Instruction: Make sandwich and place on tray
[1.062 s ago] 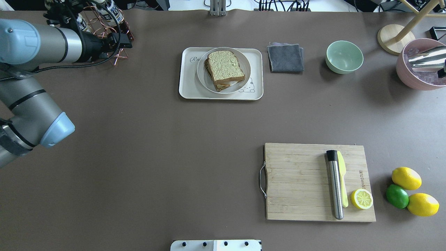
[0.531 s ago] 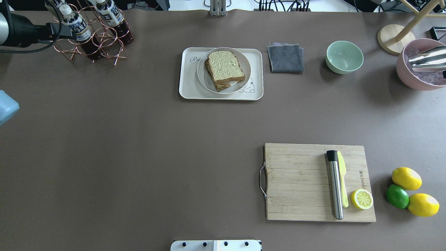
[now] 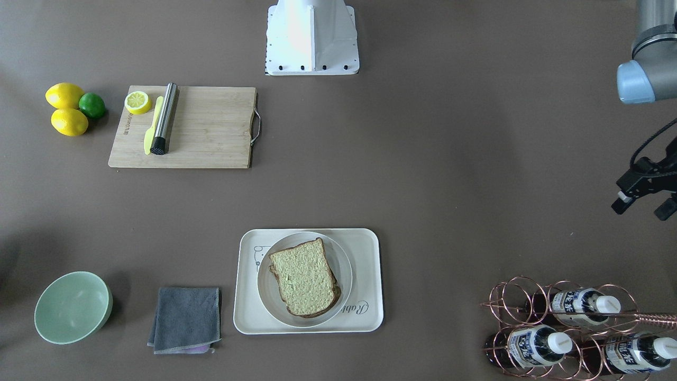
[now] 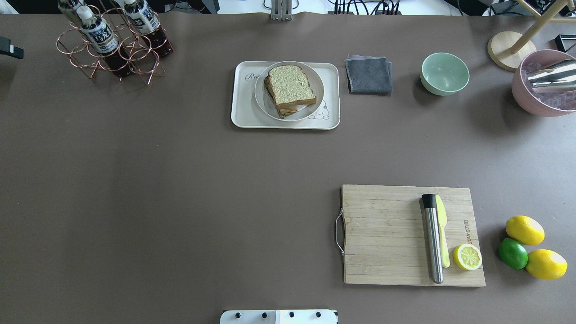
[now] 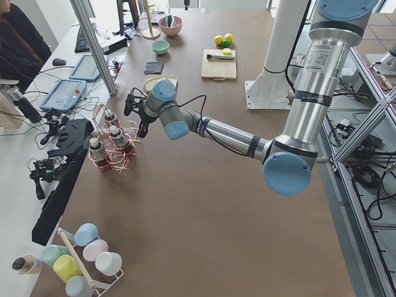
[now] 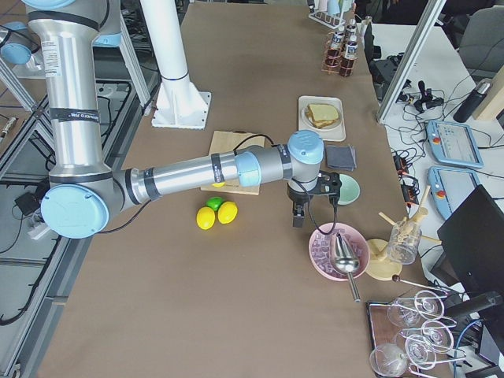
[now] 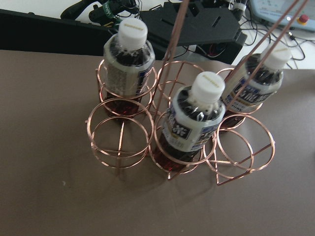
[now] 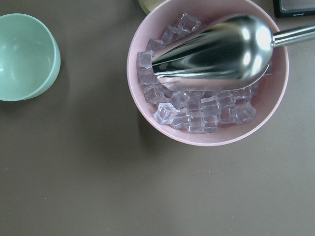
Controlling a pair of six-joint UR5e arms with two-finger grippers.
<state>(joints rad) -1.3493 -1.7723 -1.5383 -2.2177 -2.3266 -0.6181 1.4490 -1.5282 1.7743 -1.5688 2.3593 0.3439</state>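
Note:
The sandwich (image 4: 291, 89), two brown-crusted slices stacked, lies on a round white plate (image 4: 262, 100) that sits on the cream tray (image 4: 240, 114) at the table's far middle. It also shows in the front-facing view (image 3: 304, 286), on the tray (image 3: 365, 317). The egg is hidden between the slices. My left gripper (image 3: 642, 207) is open and empty, far to the side of the tray, beside the bottle rack. My right gripper (image 6: 303, 209) hovers near the pink bowl; it is open.
A copper rack with bottles (image 4: 112, 40) stands at the far left. A grey cloth (image 4: 369, 74), green bowl (image 4: 444, 73) and pink bowl of ice with a metal scoop (image 4: 540, 90) stand right of the tray. The cutting board (image 4: 387, 234) holds a muddler, knife and lemon half; lemons and a lime (image 4: 524, 245) lie beside it.
My left arm has pulled back to the left, almost out of the overhead view, uncovering the bottle rack. The sandwich, plate and tray have not moved.

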